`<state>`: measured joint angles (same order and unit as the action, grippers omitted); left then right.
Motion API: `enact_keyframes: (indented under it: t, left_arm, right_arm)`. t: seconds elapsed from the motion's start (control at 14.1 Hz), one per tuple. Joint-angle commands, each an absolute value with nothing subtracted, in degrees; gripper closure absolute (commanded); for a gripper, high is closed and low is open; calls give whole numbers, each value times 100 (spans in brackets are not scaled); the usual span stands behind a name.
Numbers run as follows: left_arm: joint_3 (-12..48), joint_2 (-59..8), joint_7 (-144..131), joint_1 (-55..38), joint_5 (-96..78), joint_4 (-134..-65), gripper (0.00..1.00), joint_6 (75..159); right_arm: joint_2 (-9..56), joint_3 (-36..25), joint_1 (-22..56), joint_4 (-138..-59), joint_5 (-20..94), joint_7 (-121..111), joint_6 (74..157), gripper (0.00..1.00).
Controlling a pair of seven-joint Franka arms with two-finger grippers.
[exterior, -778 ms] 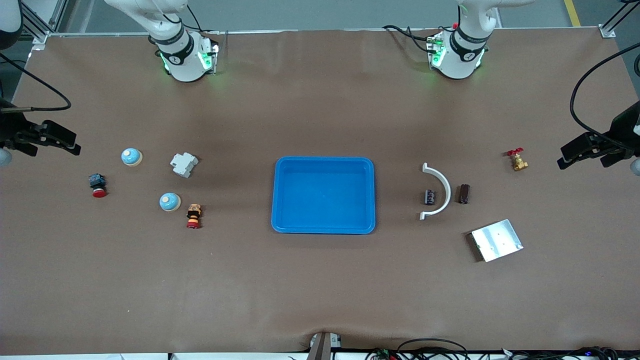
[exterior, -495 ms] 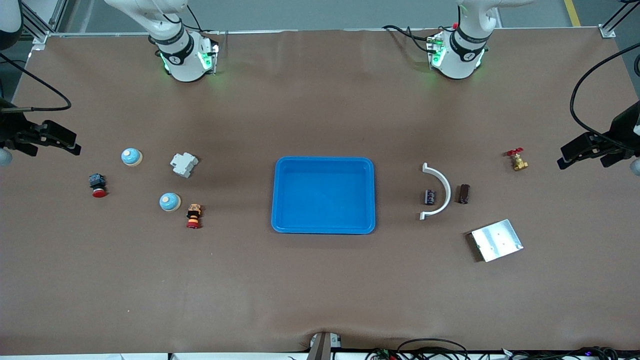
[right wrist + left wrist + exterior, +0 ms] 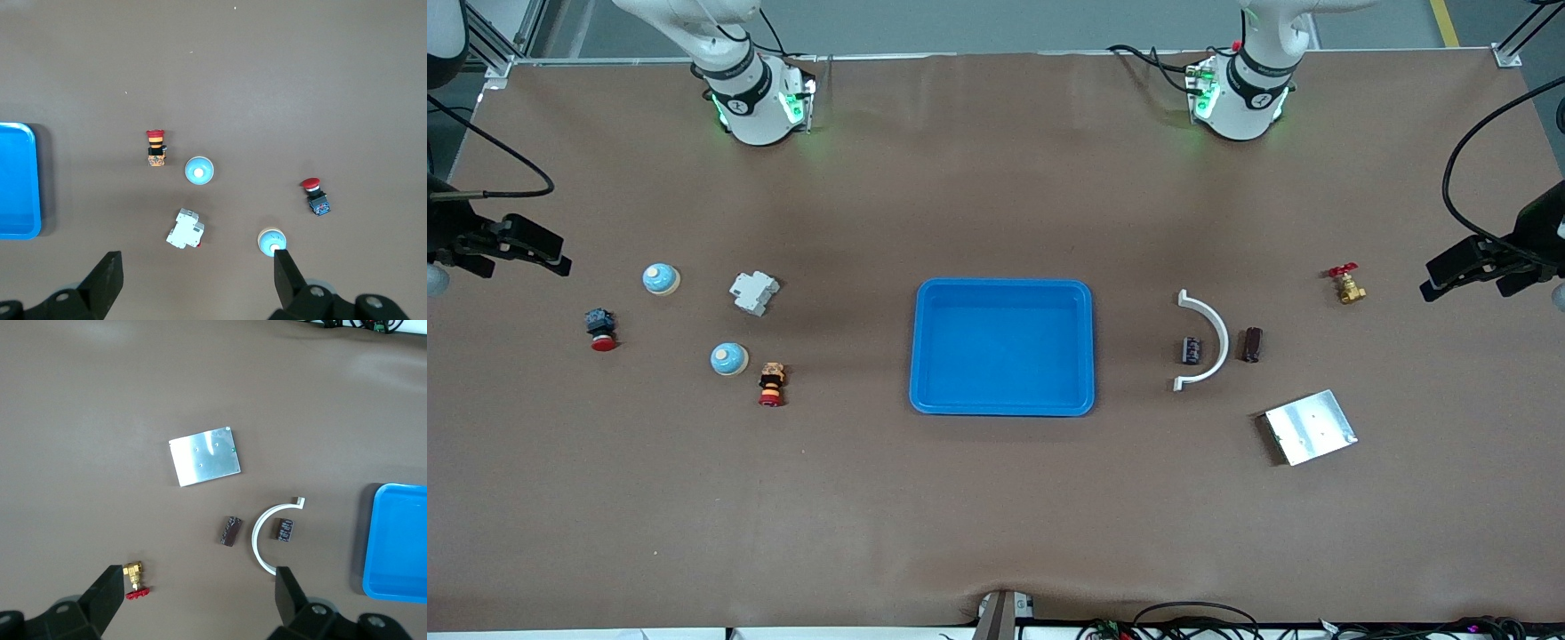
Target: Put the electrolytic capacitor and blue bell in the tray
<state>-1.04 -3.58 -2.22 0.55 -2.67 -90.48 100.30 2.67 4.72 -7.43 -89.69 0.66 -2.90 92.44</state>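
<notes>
The bright-blue tray (image 3: 1003, 348) lies empty mid-table. Two blue bells stand toward the right arm's end, one (image 3: 661, 279) farther from the front camera than the other (image 3: 729, 359). Two small dark cylinder capacitors lie toward the left arm's end, a black printed one (image 3: 1191, 348) inside a white curved piece (image 3: 1211, 336) and a brown one (image 3: 1253, 344) outside it. My left gripper (image 3: 1433, 274) hangs open and empty over its table end (image 3: 199, 600). My right gripper (image 3: 559, 258) hangs open and empty over its end (image 3: 195, 277).
A brass valve with a red handle (image 3: 1346, 285) and a silver plate (image 3: 1310, 427) lie near the capacitors. A white breaker (image 3: 754, 292), a red push button (image 3: 600, 329) and a red-and-yellow button (image 3: 771, 384) lie near the bells.
</notes>
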Motion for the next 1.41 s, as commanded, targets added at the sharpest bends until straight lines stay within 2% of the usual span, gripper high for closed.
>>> enact_keyframes:
  t: [0.0, 0.57, 0.99, 1.34]
  left_arm:
    - [-62, -229, -281, 88, -272, -9071, 0, 10055]
    - [-53, -448, -299, 18, -273, -8991, 0, 10055]
    - [140, -1176, -72, -105, -334, -9035, 0, 10055]
    - [202, -1397, 483, -220, -255, -9701, 0, 10203]
  right_arm:
    - [167, 545, -835, -9079, 53, -229, 9237, 0]
    - [167, 554, -835, -9079, 61, -229, 9246, 0]
    - [158, 536, -853, -9167, 272, -229, 9510, 0]
    - [132, 536, -853, -9290, 272, -237, 9527, 0]
